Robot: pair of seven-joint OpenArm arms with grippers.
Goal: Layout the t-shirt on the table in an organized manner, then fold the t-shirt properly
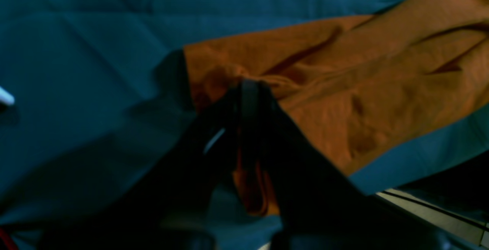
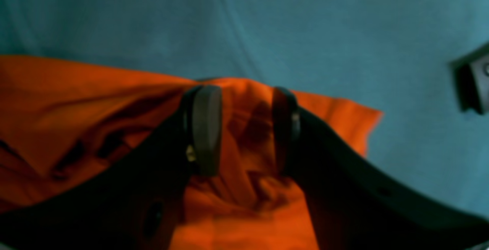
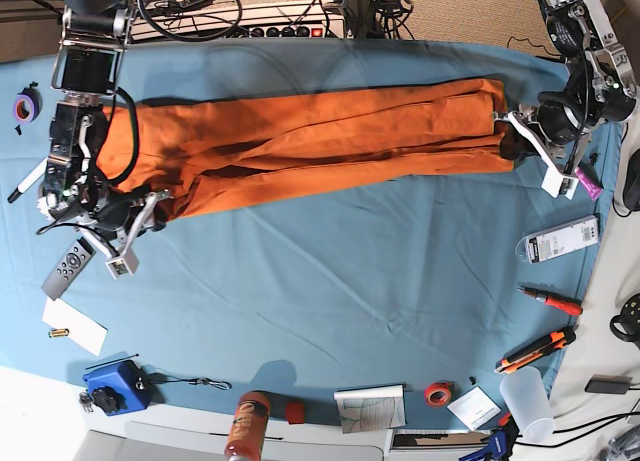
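Left end effector (image 1: 250, 89), its dark pads pressed together, pinches a bunched corner of the soft orange t-shirt (image 3: 310, 146). Right end effector (image 2: 244, 128) stands spread over rumpled folds. Stretched long, the shirt lies across the wrinkled teal table (image 3: 330, 301), far side.

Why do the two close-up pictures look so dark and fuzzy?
Left wrist view: dim and blurred, the left gripper a black shape shut on the t-shirt. Right wrist view: also soft, the open right gripper smeared over brighter orange. Base view: sharp and evenly lit across the table.
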